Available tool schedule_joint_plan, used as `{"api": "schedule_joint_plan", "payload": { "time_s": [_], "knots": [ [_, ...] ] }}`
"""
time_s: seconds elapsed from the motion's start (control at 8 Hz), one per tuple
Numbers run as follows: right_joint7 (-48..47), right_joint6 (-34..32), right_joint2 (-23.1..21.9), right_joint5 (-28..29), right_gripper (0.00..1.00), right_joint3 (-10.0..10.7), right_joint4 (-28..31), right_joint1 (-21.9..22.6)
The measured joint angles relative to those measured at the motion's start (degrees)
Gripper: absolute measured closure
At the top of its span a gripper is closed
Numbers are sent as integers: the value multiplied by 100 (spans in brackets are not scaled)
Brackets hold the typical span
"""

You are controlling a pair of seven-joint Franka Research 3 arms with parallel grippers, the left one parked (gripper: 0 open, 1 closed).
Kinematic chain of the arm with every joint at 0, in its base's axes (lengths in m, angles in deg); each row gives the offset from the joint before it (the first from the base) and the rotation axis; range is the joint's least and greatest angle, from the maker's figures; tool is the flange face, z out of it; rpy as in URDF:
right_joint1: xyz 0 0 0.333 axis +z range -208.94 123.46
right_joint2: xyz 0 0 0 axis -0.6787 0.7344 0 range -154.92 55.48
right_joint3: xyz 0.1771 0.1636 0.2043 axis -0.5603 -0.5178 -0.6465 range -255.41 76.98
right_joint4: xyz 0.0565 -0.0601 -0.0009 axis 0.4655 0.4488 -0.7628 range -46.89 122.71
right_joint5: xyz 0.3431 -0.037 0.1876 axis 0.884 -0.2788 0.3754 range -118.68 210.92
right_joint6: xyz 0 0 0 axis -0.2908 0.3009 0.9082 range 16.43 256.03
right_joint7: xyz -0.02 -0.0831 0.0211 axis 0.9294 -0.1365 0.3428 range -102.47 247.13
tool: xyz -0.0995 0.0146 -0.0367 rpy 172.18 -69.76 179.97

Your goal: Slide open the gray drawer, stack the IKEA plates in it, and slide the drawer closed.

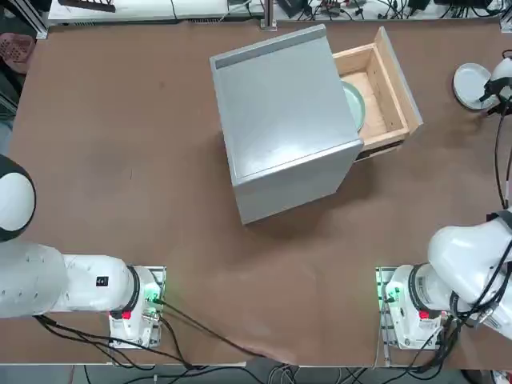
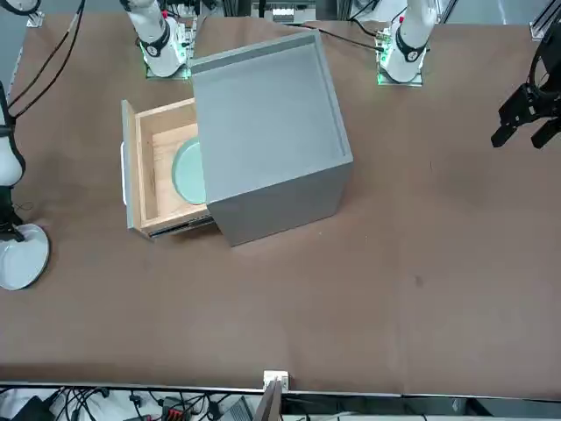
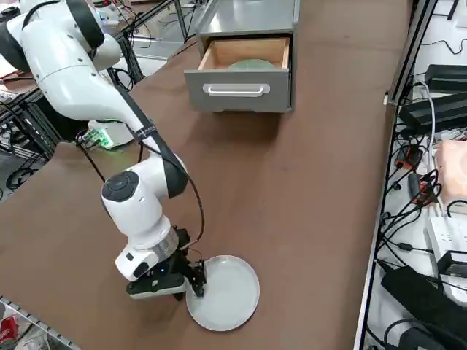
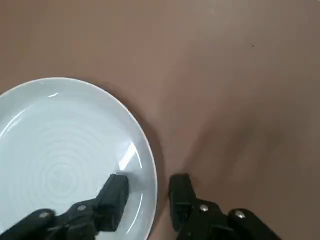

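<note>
The drawer point(image 3: 241, 73) stands pulled out of the cabinet point(image 1: 280, 120), one plate point(image 2: 188, 169) inside it. The other plate point(image 3: 226, 292) lies on the table point(image 1: 120, 160), well apart, at the right gripper point(image 3: 195, 281), whose spread fingers straddle its rim.

Bright even light, soft shadows (wrist view slightly blurred)

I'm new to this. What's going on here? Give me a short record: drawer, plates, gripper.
drawer: gray drawer slid open from the cabinet
green plate: lying inside the drawer
white plate: on the table, well away from the cabinet
right gripper: open, low at the white plate's rim, one finger over the plate, the other outside it
plates stacked: not yet
</note>
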Motion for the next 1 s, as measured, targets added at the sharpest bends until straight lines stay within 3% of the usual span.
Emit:
{"api": "schedule_joint_plan", "payload": {
  "time_s": [0.12, 0.25, 0.5, 0.62, 0.88, 1.0],
  "knots": [
    [17, 5, -8, 0, 80, 0, -6, -5],
    [76, 13, -15, -1, 99, -7, -14, -7],
    [333, -260, -98, -2, 100, -98, -65, -10],
    [450, -820, -289, -2, 100, -222, -185, -16],
    [934, -2362, -1105, 218, 100, -609, -451, -93],
    [1440, -3065, -1630, 691, 100, -729, -485, -120]
  ]
}}
